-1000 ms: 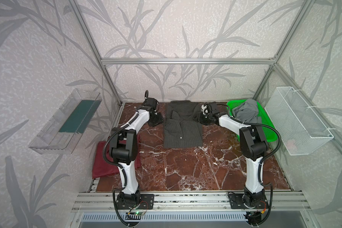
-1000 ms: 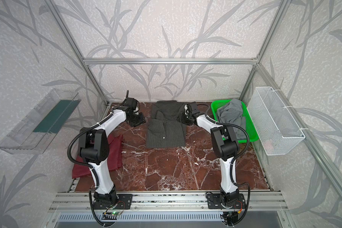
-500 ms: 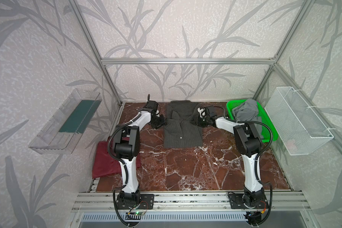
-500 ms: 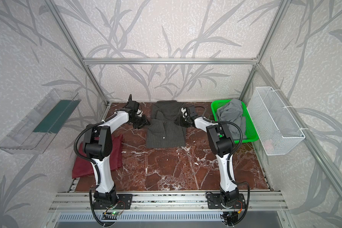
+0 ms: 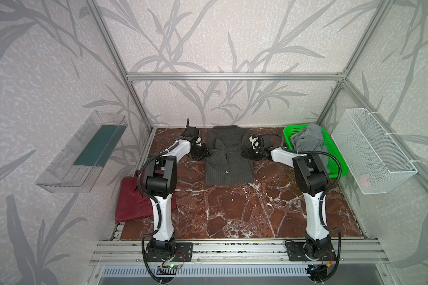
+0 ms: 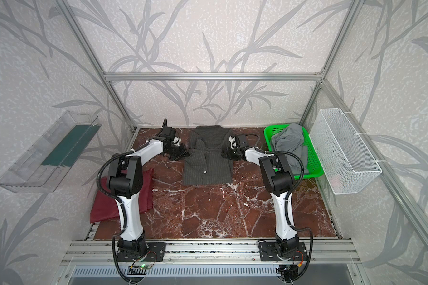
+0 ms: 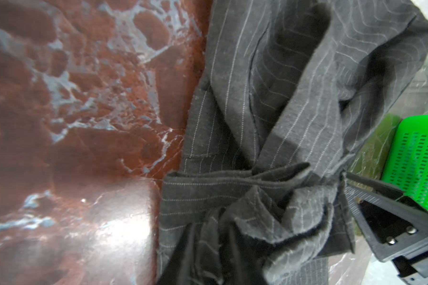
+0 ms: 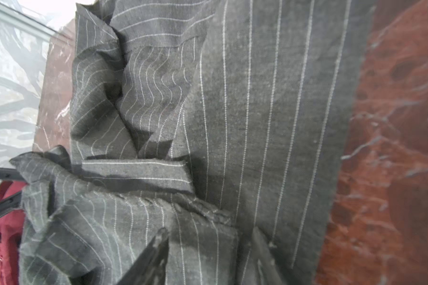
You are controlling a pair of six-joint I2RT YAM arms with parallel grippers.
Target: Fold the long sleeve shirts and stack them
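Right wrist view: the right hand (image 8: 209, 243) stands spread astride the pinstriped shirt (image 8: 257, 111), which lies at the tabletop's (image 5: 232, 209) far edge. I cannot tell the left hand's (image 5: 204, 155) grip. The green basket (image 5: 337, 160), at the far right corner, holds grey cloth (image 5: 308, 138). The maroon shirt (image 5: 131, 199) lies at the left edge.

Marble table (image 5: 232, 209) — pinstriped shirt (image 5: 229, 167), maroon shirt (image 5: 131, 199), basket (image 5: 287, 132)

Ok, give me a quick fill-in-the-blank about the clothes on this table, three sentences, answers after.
1. The maroon shirt lies at the ____ edge of the table.
2. The grey cloth sits in the ____ basket.
3. The pinstriped shirt shows one ____ button.
Missing words: left; green; white.
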